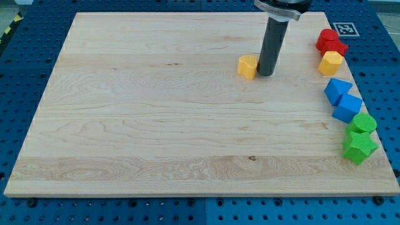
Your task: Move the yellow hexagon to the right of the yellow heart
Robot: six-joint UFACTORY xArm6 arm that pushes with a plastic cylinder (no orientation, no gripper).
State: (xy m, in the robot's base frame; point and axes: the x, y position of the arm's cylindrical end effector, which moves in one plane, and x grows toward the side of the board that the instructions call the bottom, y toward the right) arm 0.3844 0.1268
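Note:
A yellow block (248,66), which looks like the heart, lies on the wooden board (156,112) at the upper middle. My tip (265,74) stands right beside it on its right side, touching or nearly touching it. A second yellow block (330,62), which looks like the hexagon, lies near the board's right edge, just below the red blocks and well to the right of my tip.
Two red blocks (329,41) sit at the upper right corner. Two blue blocks (337,89) (347,107) and two green blocks (362,123) (359,147) run down the right edge. A blue pegboard table (19,75) surrounds the board.

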